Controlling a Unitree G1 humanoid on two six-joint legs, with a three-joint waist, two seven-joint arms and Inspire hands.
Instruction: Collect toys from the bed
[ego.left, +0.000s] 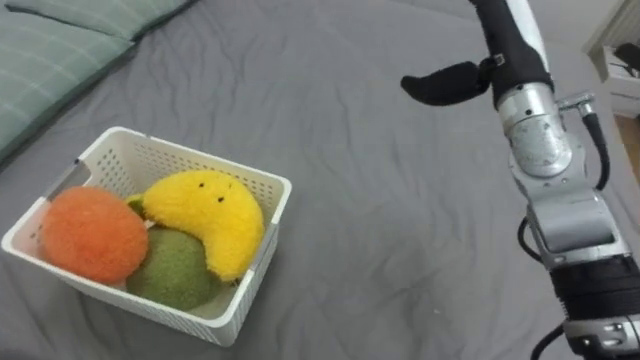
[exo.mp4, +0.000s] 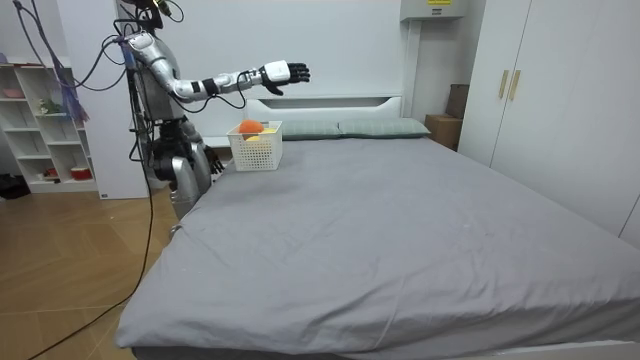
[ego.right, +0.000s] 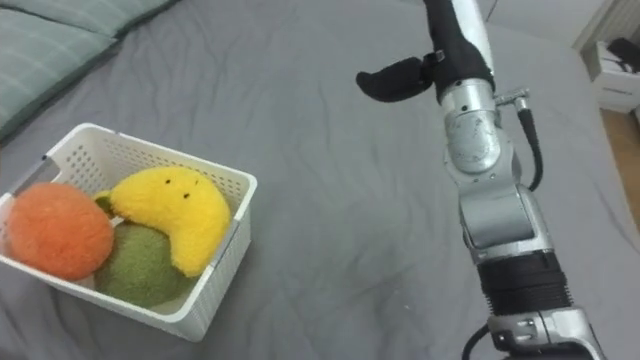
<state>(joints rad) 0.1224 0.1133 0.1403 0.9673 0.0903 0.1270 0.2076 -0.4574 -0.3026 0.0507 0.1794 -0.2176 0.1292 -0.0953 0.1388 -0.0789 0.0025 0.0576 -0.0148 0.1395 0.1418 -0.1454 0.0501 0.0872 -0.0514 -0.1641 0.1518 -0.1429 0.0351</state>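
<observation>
The right hand (exo.mp4: 281, 73) is being held out over the grey bed (ego.left: 400, 240), well apart from the white basket (ego.left: 178, 158). In the eye views its fingers are being cut off by the top edge, while the dark thumb (ego.left: 440, 82) is being shown pointing left. In the room view the fingers (exo.mp4: 300, 72) are being seen stretched out straight, holding nothing. Three plush toys are being carried in the basket: a yellow toy (ego.left: 210, 215) lying partly over a green toy (ego.left: 172, 272), which is being largely hidden, and an orange toy (ego.left: 92, 235) beside them.
</observation>
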